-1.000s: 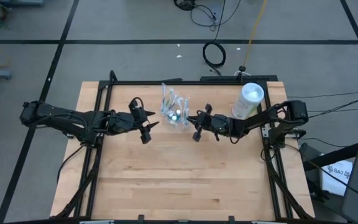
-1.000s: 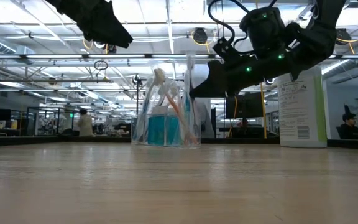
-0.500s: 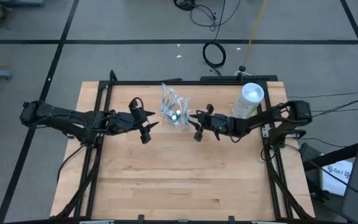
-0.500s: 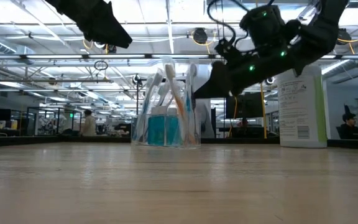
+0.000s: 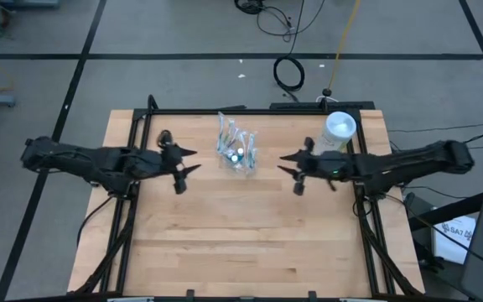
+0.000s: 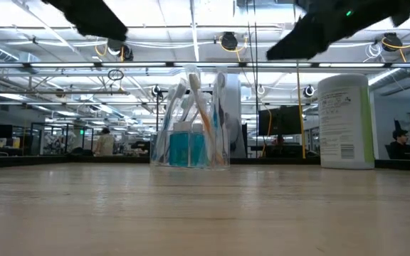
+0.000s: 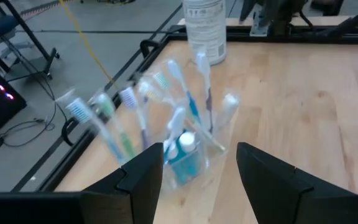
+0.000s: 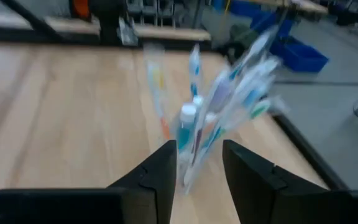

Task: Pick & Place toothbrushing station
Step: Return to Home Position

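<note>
Left claw (image 5: 189,161) hovers with its dark fingers spread, near the clear plastic cup (image 5: 240,161) but apart from it. The right claw (image 5: 283,165), also spread, hangs on the cup's other side. Slim toothbrushes (image 6: 191,99) fan upward from the cup around smooth teal bottles. A white cylindrical canister (image 6: 345,121) stands to the cup's right.

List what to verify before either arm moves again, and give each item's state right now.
1. Left gripper open, nothing between its fingers: ok.
2. Right gripper open, nothing between its fingers: ok.
3. Both grippers apart from the clear cup: ok.
4. Cup upright, toothbrushes standing inside it: ok.
5. White canister upright: ok.
6. Canister not touching the right arm passing beside it: cannot tell.
</note>
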Tool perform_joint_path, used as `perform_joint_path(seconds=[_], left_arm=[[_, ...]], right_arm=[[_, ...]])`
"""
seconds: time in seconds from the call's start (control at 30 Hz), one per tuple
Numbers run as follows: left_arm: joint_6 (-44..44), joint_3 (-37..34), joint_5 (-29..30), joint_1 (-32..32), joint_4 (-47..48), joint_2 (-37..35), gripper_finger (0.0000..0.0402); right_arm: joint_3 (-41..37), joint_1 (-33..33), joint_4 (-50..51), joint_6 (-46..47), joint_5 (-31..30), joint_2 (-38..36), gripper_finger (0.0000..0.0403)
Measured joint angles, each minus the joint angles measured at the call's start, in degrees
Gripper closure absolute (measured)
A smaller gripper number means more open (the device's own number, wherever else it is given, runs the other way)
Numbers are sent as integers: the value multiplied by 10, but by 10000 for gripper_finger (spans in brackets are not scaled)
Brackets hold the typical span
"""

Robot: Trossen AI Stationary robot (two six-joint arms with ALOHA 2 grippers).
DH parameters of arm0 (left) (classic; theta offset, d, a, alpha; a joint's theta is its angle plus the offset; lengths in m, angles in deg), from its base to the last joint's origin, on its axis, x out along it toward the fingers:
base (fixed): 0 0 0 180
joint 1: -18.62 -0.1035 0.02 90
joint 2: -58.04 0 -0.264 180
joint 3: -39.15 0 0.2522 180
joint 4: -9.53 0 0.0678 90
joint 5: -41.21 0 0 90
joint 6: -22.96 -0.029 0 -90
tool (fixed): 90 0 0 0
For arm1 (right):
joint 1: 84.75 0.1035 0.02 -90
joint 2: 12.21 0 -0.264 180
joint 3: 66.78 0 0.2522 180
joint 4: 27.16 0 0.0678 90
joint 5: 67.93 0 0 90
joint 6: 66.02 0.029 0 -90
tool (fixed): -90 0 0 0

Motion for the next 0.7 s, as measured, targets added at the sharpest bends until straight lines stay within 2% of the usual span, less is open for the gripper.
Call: perform_joint_path(seconds=[0.23,0.4,0.7], left_arm=[[25,0,3,1,117,-131,190],[-4,-31,32,1,120,-203,190],[-20,-125,33,1,120,-341,190]], right_arm=[[-5,21,73,15,0,-152,280],[-65,28,87,9,28,-229,284],[-157,27,85,21,35,-385,285]])
